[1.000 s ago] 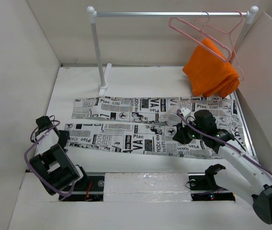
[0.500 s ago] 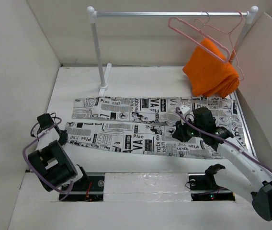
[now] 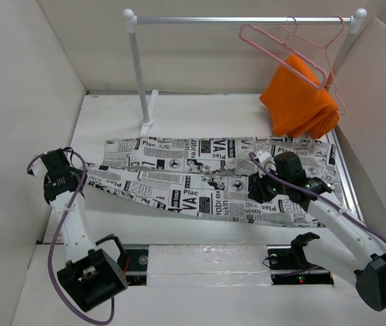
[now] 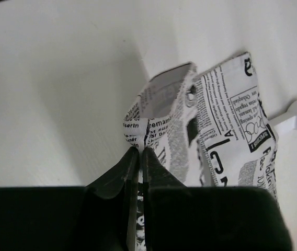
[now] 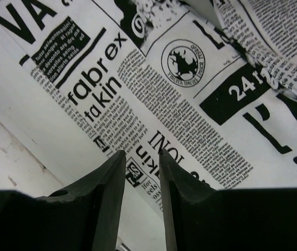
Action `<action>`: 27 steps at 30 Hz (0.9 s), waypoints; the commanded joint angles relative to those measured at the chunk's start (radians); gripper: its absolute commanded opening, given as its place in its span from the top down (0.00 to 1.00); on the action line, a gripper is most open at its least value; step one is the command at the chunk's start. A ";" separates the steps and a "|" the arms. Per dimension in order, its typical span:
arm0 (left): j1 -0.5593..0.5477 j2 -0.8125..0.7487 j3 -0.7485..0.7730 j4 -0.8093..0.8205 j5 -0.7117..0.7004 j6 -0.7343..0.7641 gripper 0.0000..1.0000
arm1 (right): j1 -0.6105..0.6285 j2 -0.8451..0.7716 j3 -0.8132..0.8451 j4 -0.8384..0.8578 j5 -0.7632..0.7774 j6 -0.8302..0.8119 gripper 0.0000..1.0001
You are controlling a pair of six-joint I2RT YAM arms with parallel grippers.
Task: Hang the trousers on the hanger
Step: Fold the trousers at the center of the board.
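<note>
1. Nearest, well in front of the rail and out past its left post: left gripper. Clamps tight, fingers pressed together, on the cuff of one leg of the trousers. Holds the hem bunched and edge-on in the wrist view.
2. Also in front of the rail, below its right half: right gripper. Points down at the printed cloth near the waist end, jaws a narrow gap apart. Shows flat lettering between the fingers, with no fold visibly pinched.
3. Between the arms and the rail: the trousers, spread lengthwise on the white table, roughly parallel to the bar. Lie with legs side by side, cuffs toward the left post, waist toward the right end. Show black newspaper-style print all over.
4. Just behind the trousers: the left post's foot, standing on the table.
5. Farthest, on the rail's right end: pale pink hanger, hooked over the bar, well apart from the trousers. Hangs just beside a second thin hanger. Draped there too: an orange cloth; cannot tell which of the two hangers carries it.
</note>
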 commanded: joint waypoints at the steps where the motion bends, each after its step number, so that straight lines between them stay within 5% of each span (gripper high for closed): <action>1: 0.005 -0.035 0.066 -0.125 -0.131 0.028 1.00 | -0.006 0.016 0.007 -0.013 -0.038 -0.010 0.62; 9: -0.072 -0.029 0.144 -0.153 -0.039 0.088 1.00 | -0.074 0.044 -0.011 -0.035 -0.038 0.003 0.57; 15: -0.231 -0.066 0.035 -0.060 0.074 0.102 1.00 | -0.335 -0.002 -0.066 -0.009 -0.042 0.086 0.59; 18: -0.352 -0.073 0.052 -0.043 0.090 0.123 1.00 | -0.467 -0.082 -0.092 -0.032 0.007 0.194 0.73; 19: -0.388 -0.081 0.067 -0.038 0.093 0.133 1.00 | -0.501 -0.110 -0.096 -0.046 0.077 0.214 1.00; 27: -0.615 -0.139 0.104 -0.014 0.110 0.154 1.00 | -0.990 -0.018 -0.044 -0.144 0.238 0.193 1.00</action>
